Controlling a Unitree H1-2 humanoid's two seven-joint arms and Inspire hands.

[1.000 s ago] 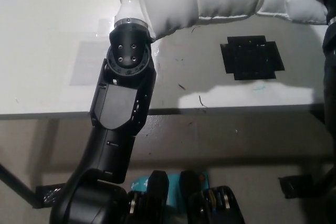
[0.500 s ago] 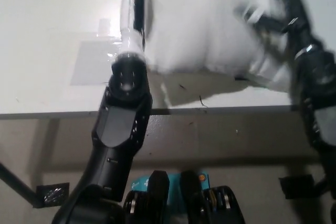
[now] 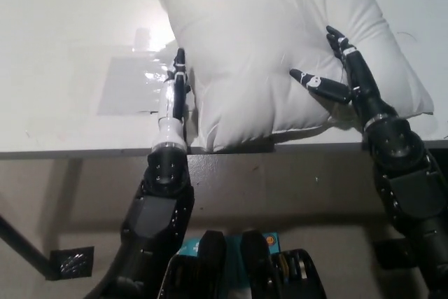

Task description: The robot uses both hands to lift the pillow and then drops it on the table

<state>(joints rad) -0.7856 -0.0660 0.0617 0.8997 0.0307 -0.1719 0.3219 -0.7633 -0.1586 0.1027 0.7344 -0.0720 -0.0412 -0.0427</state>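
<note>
Pillow back down on the table, both hands beside it

The white pillow (image 3: 280,40) now lies flat on the white table (image 3: 63,47), its near corner reaching the front edge; 1 second ago it hung above the surface and the dark square mark on the table was uncovered (that mark is now hidden under the pillow). The white left hand (image 3: 173,99) stands edge-on against the pillow's left side, and from this angle I cannot tell if it grasps or has let go. The black right hand (image 3: 343,75) rests on the right part of the pillow with its fingers (image 3: 315,82) spread apart and not closed around the fabric, so it looks released. My judgement is that the drop is done and only pulling both hands away remains.
</note>
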